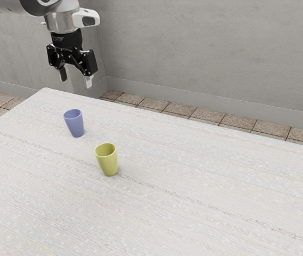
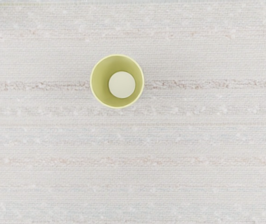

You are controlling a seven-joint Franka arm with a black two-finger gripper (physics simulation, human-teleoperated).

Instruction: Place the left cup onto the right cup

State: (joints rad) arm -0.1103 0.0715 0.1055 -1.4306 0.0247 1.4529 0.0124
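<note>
A blue cup (image 1: 74,122) stands upright on the pale table (image 1: 194,192), toward the exterior view's left. A yellow-green cup (image 1: 106,159) stands upright a short way to its right and nearer the front. My gripper (image 1: 75,78) hangs high above the table's far left corner, well above and behind the blue cup, open with nothing between its fingers. In the wrist view I look straight down into the yellow-green cup (image 2: 117,81), which is empty.
The table's far edge runs just under my gripper, with a tiled floor (image 1: 220,117) and a grey wall (image 1: 210,48) beyond it. The table surface (image 2: 170,158) spreads wide around both cups.
</note>
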